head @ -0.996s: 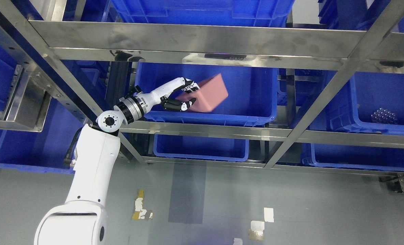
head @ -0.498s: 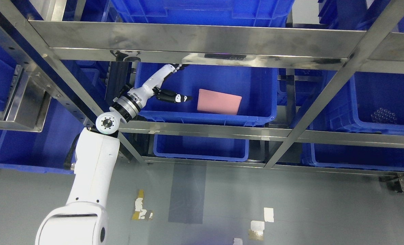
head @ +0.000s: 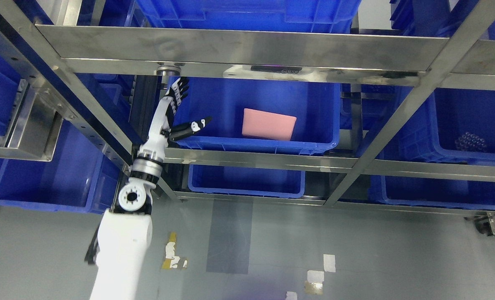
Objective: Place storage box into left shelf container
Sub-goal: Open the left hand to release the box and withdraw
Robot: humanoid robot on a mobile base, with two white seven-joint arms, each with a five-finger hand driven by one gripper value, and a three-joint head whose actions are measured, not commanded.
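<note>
A pink storage box [head: 268, 123] lies flat inside the blue shelf container [head: 314, 112] on the middle shelf, left of the frame's slanted post. My left hand [head: 185, 108] is open and empty, fingers spread, at the container's left wall, pointing up toward the shelf rail. It is well left of the pink box and apart from it. The left arm [head: 124, 241] rises from the bottom left. The right arm is out of view.
A steel shelf frame [head: 247, 50] crosses the view with a slanted post [head: 381, 137]. Another blue bin at the right [head: 451, 121] holds a cluster of metal balls [head: 470, 142]. More blue bins sit lower [head: 247, 181] and at the left [head: 43, 175]. Grey floor lies below.
The hand let go of the pink box, which dropped flat into the container. The hand then opened and drew back left and up toward the container's left wall.
</note>
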